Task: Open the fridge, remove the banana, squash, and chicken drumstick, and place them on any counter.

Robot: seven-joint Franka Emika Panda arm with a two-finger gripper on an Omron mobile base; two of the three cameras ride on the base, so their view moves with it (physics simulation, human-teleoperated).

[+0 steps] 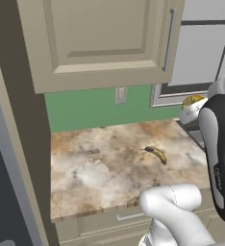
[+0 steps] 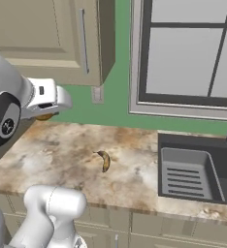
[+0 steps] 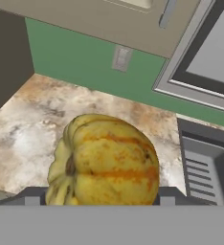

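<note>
wall (image 2: pixel 116 109): green | cabinet (image 1: pixel 100 41): beige, overhead | window (image 2: pixel 190 53): grey-framed | sink (image 2: pixel 198 169): dark

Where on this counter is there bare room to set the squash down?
The counter is bare between the fridge-side panel and the banana, and again between the banana and the sink. The end effector holds the squash up high. Only the banana's spot is taken.

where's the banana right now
The banana lies flat on the counter, near the middle in both base views, left of the sink and apart from the squash in the gripper.
</note>
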